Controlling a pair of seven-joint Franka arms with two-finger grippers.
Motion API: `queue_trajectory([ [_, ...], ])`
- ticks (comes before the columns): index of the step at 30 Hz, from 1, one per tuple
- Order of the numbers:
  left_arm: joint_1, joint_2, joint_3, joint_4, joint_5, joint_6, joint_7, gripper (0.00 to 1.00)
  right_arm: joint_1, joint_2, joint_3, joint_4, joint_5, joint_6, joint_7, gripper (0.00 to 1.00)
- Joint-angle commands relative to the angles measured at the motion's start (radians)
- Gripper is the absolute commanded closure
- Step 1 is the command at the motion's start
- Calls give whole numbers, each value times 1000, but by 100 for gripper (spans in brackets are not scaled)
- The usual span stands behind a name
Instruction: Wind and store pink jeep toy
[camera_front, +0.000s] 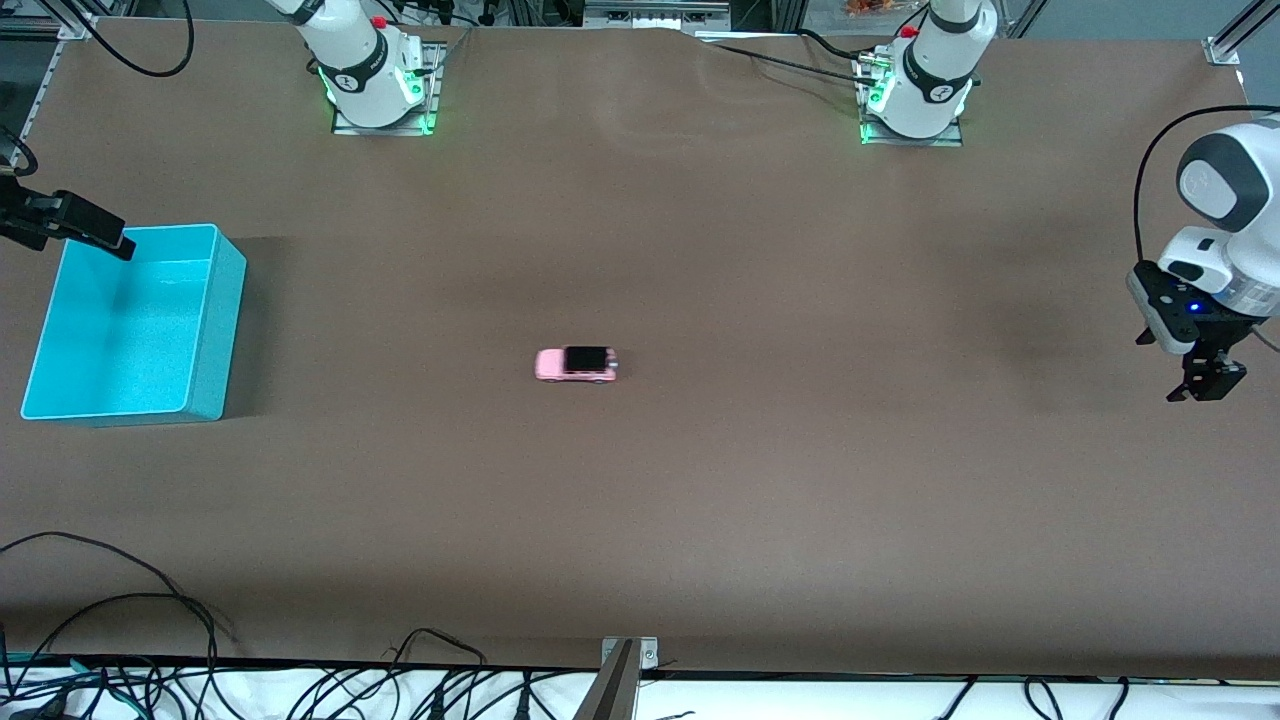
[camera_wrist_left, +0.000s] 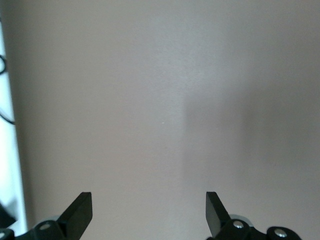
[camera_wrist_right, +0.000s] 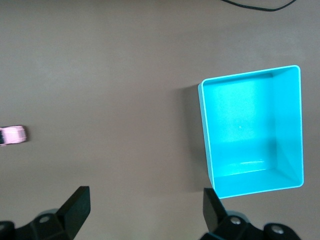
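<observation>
Turquoise bin (camera_front: 215, 330) sits on brown table cover (camera_front: 700, 500) at the right arm's end of the table, open top, nothing inside, also seen in right wrist view (camera_wrist_right: 295, 125). Black cables (camera_front: 150, 610) loop along the table edge nearest the front camera. Metal bracket (camera_front: 625, 665) at that edge's middle.

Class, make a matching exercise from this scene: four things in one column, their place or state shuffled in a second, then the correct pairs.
Things:
1. pink jeep toy
2. turquoise bin
3. left gripper
4. right gripper

Places or states:
A. open, over the bin's edge
B. mid-table, on its wheels
C. open, over bare table at the left arm's end
D. empty, at the right arm's end

Pairs: 1-B, 2-D, 3-C, 4-A
</observation>
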Motion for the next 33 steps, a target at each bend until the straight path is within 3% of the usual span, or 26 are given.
queue_trajectory([
  [1,-8,-71,-5,-32,-23,-13,-49,0,-3,-4,3,14,16,-17,-7,0],
  [24,-6,-217,-5,-16,-21,-200,-461,0,-3,-2,3,14,16,-17,-7,0],
  [33,-6,-227,-7,82,-21,-371,-702,0,4,-1,4,14,14,-14,-7,0],
])
